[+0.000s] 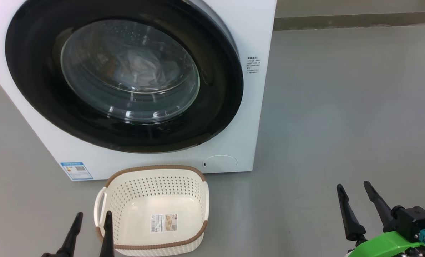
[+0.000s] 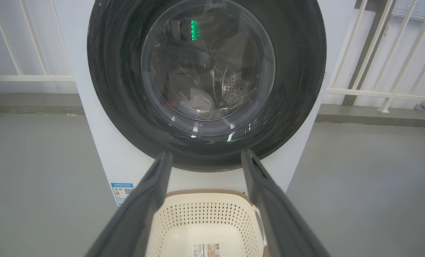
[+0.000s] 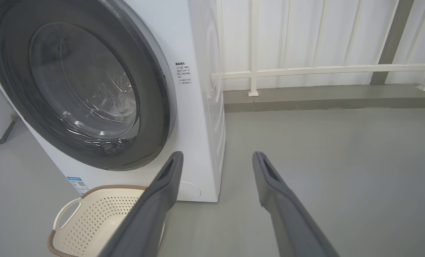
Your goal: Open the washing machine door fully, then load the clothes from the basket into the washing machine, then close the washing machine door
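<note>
A big white boxy front-loading washing machine (image 1: 162,160) takes up the upper left of the head view, standing on a smooth grey floor (image 1: 340,107). Its large round door with a glossy black rim and bulging clear glass (image 1: 130,71) sits shut against the front. Behind the glass, low in the steel drum, lie the clothes (image 2: 198,101), a pale crumpled bundle. At lower centre, just in front of the machine, stands a small cream perforated plastic basket with a brown woven-look rim (image 1: 155,187), the label on its floor uncovered. The left gripper (image 1: 93,214), lower left beside the basket's handle, has its jaws spread and holds nothing. The right gripper (image 1: 352,185), lower right over bare floor, is likewise spread.
</note>
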You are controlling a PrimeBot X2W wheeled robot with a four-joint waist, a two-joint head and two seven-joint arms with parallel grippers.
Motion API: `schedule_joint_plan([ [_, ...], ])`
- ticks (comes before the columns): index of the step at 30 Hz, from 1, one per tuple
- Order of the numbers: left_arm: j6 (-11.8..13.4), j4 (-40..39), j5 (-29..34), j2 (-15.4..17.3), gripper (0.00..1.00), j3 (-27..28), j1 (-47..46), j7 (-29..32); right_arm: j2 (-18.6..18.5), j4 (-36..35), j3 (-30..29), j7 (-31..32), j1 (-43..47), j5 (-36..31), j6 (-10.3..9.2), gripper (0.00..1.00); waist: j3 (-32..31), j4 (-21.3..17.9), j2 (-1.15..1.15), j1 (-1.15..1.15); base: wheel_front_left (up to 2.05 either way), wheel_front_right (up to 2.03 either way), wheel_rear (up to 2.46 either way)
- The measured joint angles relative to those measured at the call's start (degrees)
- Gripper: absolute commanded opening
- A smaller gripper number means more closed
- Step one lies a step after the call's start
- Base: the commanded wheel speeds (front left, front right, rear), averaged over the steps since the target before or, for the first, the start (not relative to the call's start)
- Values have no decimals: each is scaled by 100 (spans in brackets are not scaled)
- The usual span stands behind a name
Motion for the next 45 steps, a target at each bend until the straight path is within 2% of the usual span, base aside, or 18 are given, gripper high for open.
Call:
schedule_joint_plan([
  [5, 45, 0, 0, 3, 100, -10, 0, -26, 1, 2, -1, 18, -1, 0, 0, 100, -4, 15, 0, 0, 0, 0, 0],
  [6, 45, 13, 0, 0, 0, -9, 2, -40, 3, 19, 0, 16, 0, 0, 0, 0, -4, 21, 0, 0, 0, 0, 0],
  [11, 43, 305, -21, -115, 0, -38, 80, -29, 53, 366, 2, 44, 30, 48, 0, 0, -3, 20, 0, 0, 0, 0, 0],
  [45, -71, 500, -2134, -171, 0, 216, -65, 536, 54, 728, -44, 276, -16, 2245, 0, 0, 27, -68, 0, 1, 0, 0, 0],
])
